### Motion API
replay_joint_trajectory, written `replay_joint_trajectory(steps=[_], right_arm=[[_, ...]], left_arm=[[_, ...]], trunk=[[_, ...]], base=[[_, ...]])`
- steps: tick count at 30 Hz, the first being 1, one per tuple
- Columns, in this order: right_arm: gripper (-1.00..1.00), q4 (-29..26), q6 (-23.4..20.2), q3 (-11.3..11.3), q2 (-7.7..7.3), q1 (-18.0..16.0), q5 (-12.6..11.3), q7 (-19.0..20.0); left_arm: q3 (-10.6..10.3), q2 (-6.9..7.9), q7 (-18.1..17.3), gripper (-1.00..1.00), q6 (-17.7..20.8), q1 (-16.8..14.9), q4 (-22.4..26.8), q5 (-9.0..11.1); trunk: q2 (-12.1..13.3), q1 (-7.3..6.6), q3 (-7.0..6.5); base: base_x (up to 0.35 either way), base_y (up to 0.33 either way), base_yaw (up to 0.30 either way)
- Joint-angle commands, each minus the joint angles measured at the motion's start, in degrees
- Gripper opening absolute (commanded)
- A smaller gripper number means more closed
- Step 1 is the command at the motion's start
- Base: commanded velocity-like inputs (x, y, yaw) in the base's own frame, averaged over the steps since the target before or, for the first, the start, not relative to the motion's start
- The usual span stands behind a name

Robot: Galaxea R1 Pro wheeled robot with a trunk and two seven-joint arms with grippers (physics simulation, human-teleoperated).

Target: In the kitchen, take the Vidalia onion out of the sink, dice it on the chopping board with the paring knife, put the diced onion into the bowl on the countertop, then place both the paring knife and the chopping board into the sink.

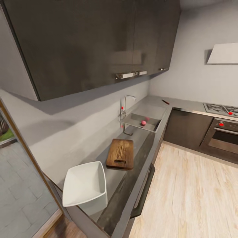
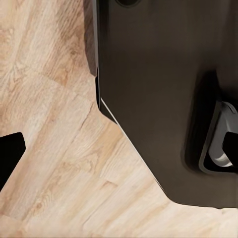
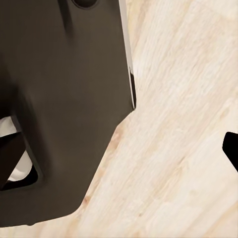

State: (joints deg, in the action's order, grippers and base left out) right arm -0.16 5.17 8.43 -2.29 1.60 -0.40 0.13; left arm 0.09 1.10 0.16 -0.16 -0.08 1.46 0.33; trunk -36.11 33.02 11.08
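In the head view the sink (image 1: pixel 150 127) lies far along the grey countertop (image 1: pixel 114 185), its chrome tap (image 1: pixel 124 105) behind it. A small reddish onion (image 1: pixel 143 123) rests in the basin. The brown chopping board (image 1: pixel 120 153) lies flat on the countertop between the sink and the white bowl (image 1: pixel 85 186), which is nearest to me. The paring knife (image 1: pixel 165 102) lies on the worktop in the far corner. My left gripper (image 2: pixel 119 148) and right gripper (image 3: pixel 119 144) hang open over the floor beside my dark base, far from all of these, holding nothing.
Dark wall cabinets (image 1: pixel 86 43) hang over the countertop. A gas hob (image 1: pixel 221 108) and oven (image 1: pixel 224 135) stand on the right-hand run under a hood (image 1: pixel 223 53). Pale wood floor (image 1: pixel 188 195) spreads right of the cabinet fronts. A doorway opens at the left (image 1: pixel 13 185).
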Motion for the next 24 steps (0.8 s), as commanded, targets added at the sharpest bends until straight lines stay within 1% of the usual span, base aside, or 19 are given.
replay_joint_trajectory(steps=[1, 19, 20, 21, 24], right_arm=[[1.00, -0.01, 0.20, 0.30, 0.00, 0.00, -0.04, 0.00], [1.00, -0.10, 0.36, 0.36, -0.19, -0.02, -0.01, -0.11], [1.00, -0.10, 0.72, 0.36, -0.25, -0.02, -0.02, -0.12], [1.00, -0.10, 3.29, 0.36, -0.33, -0.02, -0.03, -0.13], [1.00, -0.10, 4.25, 0.36, -0.34, -0.01, -0.03, -0.13]], left_arm=[[0.00, 0.01, 0.02, 1.00, -0.02, -0.01, 0.03, 0.03], [0.00, -0.05, 0.02, 1.00, -0.02, -0.01, 0.03, 0.02], [0.00, -0.05, 0.02, 1.00, -0.02, -0.01, 0.03, 0.02], [0.00, -0.05, 0.02, 1.00, -0.02, -0.01, 0.03, 0.03], [0.00, -0.04, 0.02, 1.00, -0.02, -0.01, 0.03, 0.03]], trunk=[[0.36, -0.21, -0.12], [7.58, -4.16, -3.35], [7.98, -4.38, -3.53], [8.38, -4.60, -3.71], [9.58, -5.26, -4.25]], base=[[0.000, 0.000, 0.000], [0.000, 0.000, 0.000], [0.000, 0.000, 0.000], [0.000, 0.000, 0.000], [0.000, 0.000, 0.000]])
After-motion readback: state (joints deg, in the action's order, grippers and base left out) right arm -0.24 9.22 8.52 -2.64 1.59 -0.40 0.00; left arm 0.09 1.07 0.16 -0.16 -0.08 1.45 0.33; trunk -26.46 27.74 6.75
